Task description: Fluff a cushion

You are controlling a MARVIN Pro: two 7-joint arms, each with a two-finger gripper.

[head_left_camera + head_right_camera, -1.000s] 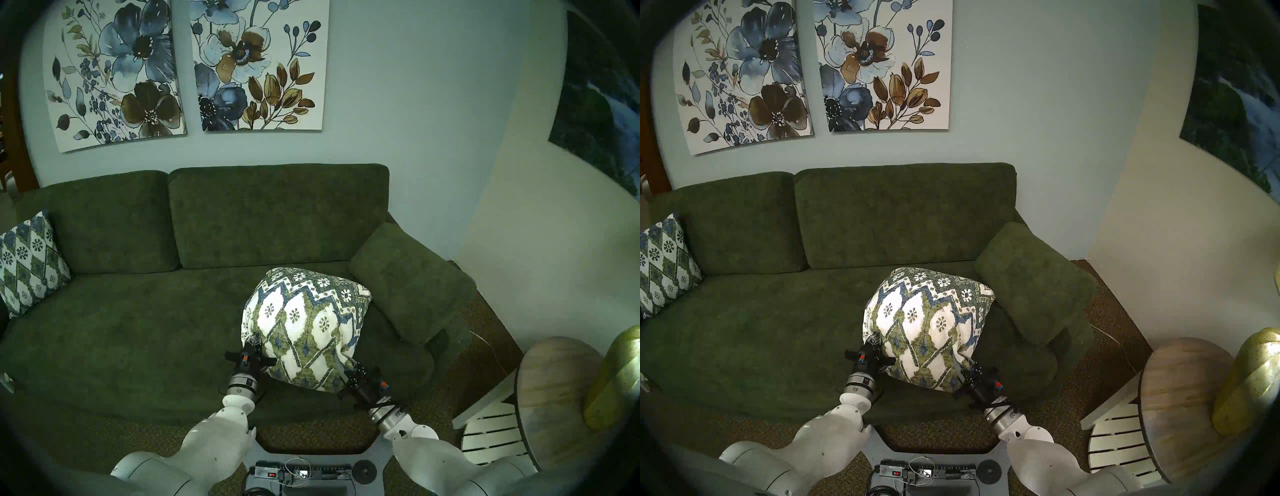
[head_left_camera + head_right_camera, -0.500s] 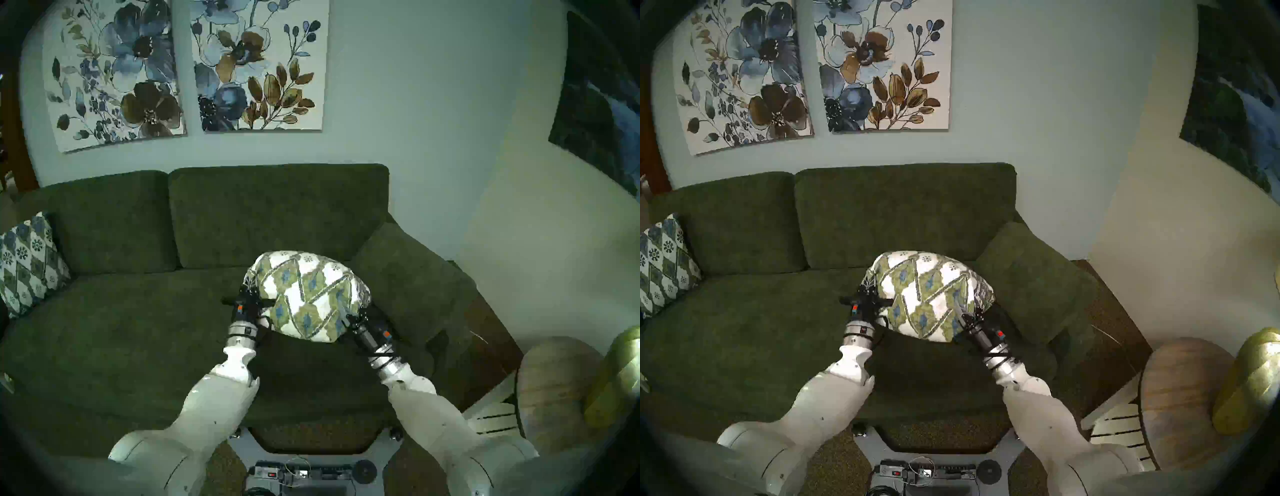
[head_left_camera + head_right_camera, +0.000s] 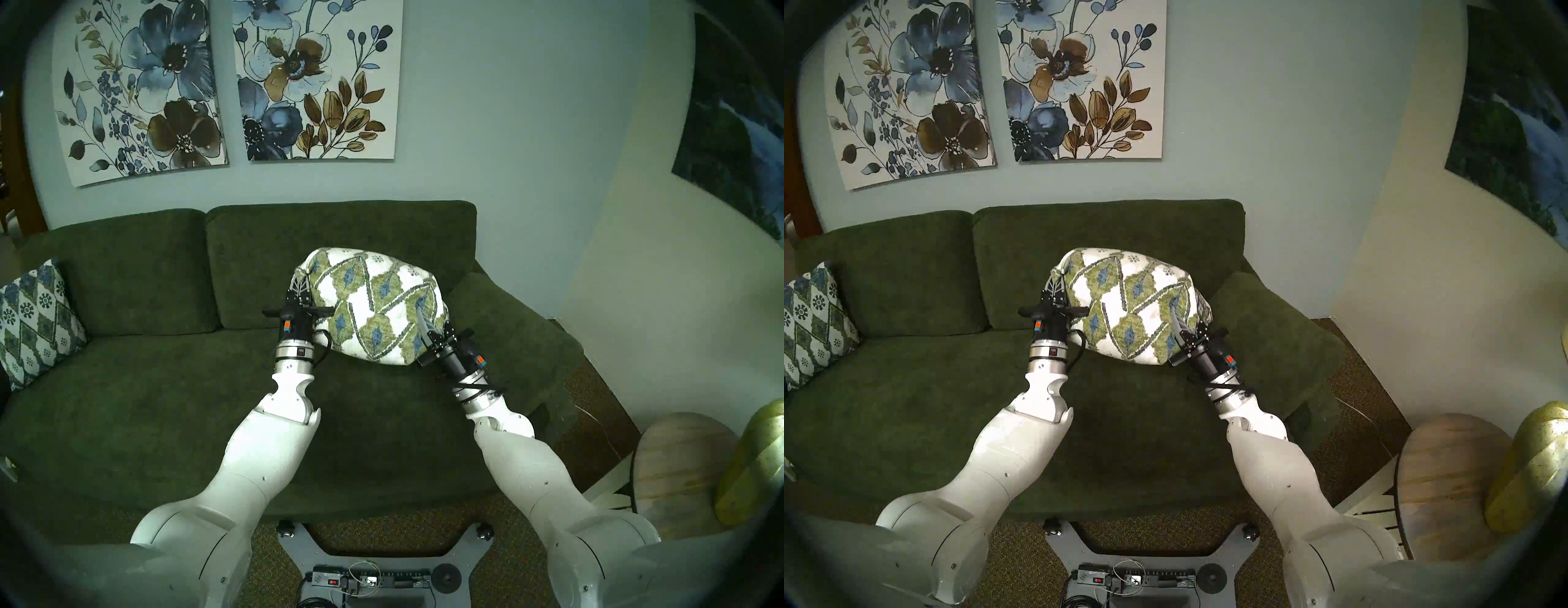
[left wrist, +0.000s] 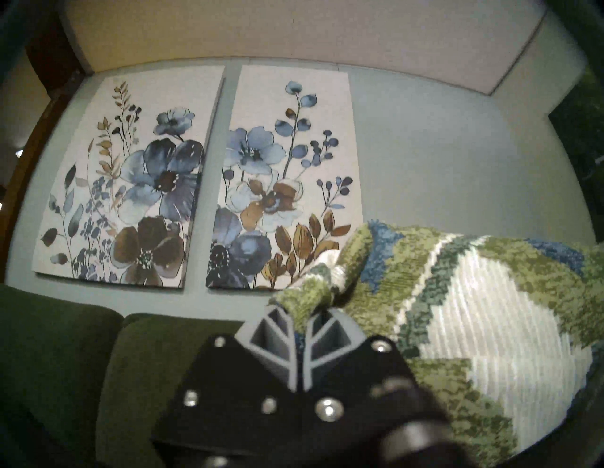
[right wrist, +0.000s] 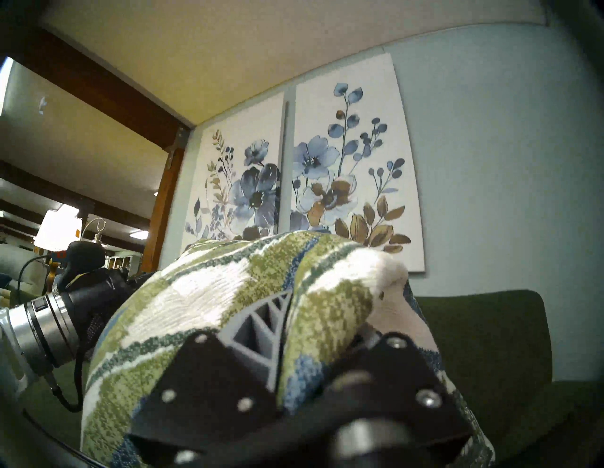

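Up in front of the sofa (image 3: 127, 403) back, in the head left view, the cushion (image 3: 373, 305) hangs clear of the seat between the two arms. The left gripper (image 3: 302, 283) pinches its left edge; the right gripper (image 3: 422, 316) bites the lower right corner, one finger lying across the lattice face.

Head right view: the same hold, left gripper (image 3: 1055, 283) and right gripper (image 3: 1176, 318) at opposite sides, the cushion (image 3: 1129, 308) bulging between and above them.

Left wrist view: the fingers (image 4: 277, 340) are closed on a fold of fabric, the cushion (image 4: 474, 326) spreading to their right.

Right wrist view: the jaws are shut, a ridge of cushion (image 5: 228, 310) clamped between them and draped over the right finger, its bulk to their left.
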